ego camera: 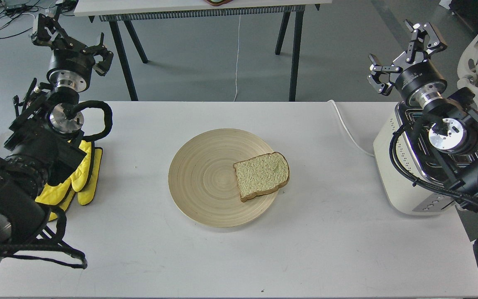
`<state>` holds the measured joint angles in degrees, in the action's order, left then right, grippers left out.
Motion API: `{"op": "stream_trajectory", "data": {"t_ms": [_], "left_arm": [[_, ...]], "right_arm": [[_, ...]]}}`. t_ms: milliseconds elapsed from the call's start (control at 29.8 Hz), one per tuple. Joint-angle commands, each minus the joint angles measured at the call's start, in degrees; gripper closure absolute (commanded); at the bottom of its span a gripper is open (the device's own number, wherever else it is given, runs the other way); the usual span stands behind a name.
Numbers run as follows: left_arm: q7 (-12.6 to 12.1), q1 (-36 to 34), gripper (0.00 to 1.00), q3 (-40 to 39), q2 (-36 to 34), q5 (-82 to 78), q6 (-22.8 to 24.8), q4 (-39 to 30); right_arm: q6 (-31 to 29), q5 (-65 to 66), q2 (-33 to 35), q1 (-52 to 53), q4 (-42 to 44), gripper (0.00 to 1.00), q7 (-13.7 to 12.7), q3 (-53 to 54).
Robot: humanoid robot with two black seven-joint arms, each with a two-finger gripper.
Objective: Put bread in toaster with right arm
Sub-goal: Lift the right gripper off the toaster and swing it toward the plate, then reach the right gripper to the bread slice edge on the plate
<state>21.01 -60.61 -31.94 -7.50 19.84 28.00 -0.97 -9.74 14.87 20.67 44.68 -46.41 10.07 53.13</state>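
Note:
A slice of pale speckled bread [262, 176] with a brown crust lies flat on the right side of a round wooden plate [206, 174] at the table's middle. The cream-white toaster [394, 178] stands at the table's right edge, its chrome top largely hidden by my right arm. My right gripper [406, 56] is open and empty, raised above the toaster's far end, well right of the bread. My left gripper [73, 41] is open and empty, raised at the far left.
A yellow glove [82, 178] lies at the table's left under my left arm. The toaster's white cord [349, 131] runs over the table's back edge. Another table's black legs [295, 50] stand behind. A white chair [477, 62] is at far right.

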Motion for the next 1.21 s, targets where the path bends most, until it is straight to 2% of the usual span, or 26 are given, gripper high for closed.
{"op": "stream_trajectory", "data": {"t_ms": [0,168,302,503,738,805,973,1174], "left_arm": [[0.0,0.05,0.0,0.04,0.21,0.02,0.0,0.0],[0.0,0.05,0.0,0.04,0.3,0.02,0.0,0.0],[0.0,0.05,0.0,-0.05,0.38,0.02,0.0,0.0],[0.0,0.05,0.0,-0.05,0.47,0.02,0.0,0.0],[0.0,0.05,0.0,0.04,0.47,0.02,0.0,0.0],[0.0,0.05,0.0,-0.05,0.47,0.02,0.0,0.0],[-0.09,0.05,0.0,0.04,0.47,0.02,0.0,0.0],[-0.09,0.05,0.0,0.04,0.47,0.02,0.0,0.0]], "right_arm": [[3.14,7.79,1.03,1.2,-4.47,0.01,0.13,-2.59],[4.28,21.66,5.69,1.2,-12.38,0.01,0.04,-8.37],[6.92,30.03,6.49,1.46,-13.53,0.02,0.04,-15.59],[10.26,40.14,6.49,0.15,-16.61,0.08,0.13,-27.97],[14.39,46.83,5.0,-1.44,-13.19,0.1,0.22,-36.78],[15.18,46.92,2.46,-1.53,-10.82,0.11,0.22,-37.84],[15.19,46.83,-2.64,-1.97,-5.45,0.19,0.22,-39.51],[15.1,46.75,-5.9,-3.19,-5.19,0.23,-0.22,-41.35]]}}
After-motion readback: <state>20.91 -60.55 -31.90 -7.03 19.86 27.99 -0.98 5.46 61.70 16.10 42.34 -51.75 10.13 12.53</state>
